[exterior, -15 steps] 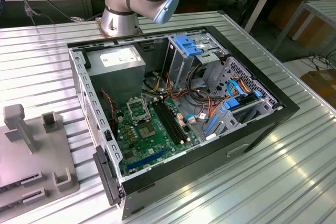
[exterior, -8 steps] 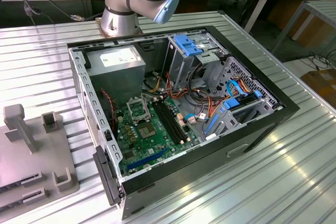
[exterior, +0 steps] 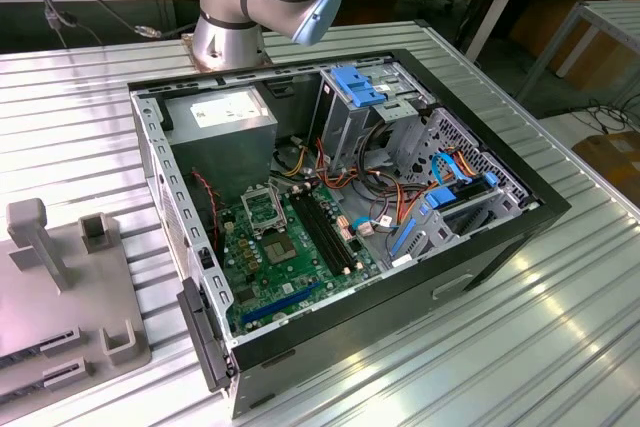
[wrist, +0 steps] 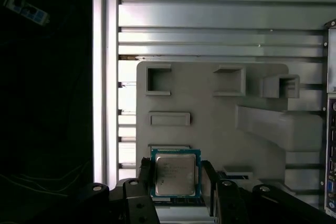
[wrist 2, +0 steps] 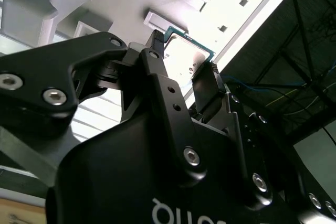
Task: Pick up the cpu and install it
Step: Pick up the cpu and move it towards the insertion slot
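- cpu [wrist: 175, 177]: a thin square chip with a grey metal lid and a narrow green edge all round. It sits between my fingertips over the tray's edge, lid towards the first wrist camera, and it also shows in the second wrist view [wrist 2: 185, 51].
- Handling (my judgement): it is light and stiff, so it needs little force. The lid is smooth and likely slippery. The underside contacts are likely fragile, so a drop or a tilted seating could ruin them. The green edges are the place to hold it, kept level, with nothing pressing on either face.
- gripper [wrist: 176, 167]: I am clamped on the cpu. My fingers [wrist: 144, 176] touch two opposite edges in both wrist views, and the other two edges are free.
- tray [wrist: 210, 124]: a grey moulded plate with square recesses and raised blocks. The rim of a shallow pocket [wrist: 169, 146] shows just beside the cpu. The chip has cleared the tray.
- table [wrist: 210, 24]: ribbed metal, bearing the tray.
- case [exterior: 520, 217]: an open computer case on the same table, at the exterior view's right of the tray [exterior: 60, 297].
- socket [exterior: 262, 209]: a square metal frame on the green motherboard [exterior: 290, 277] inside the case, well apart from the tray. I cannot tell how its plate stands.
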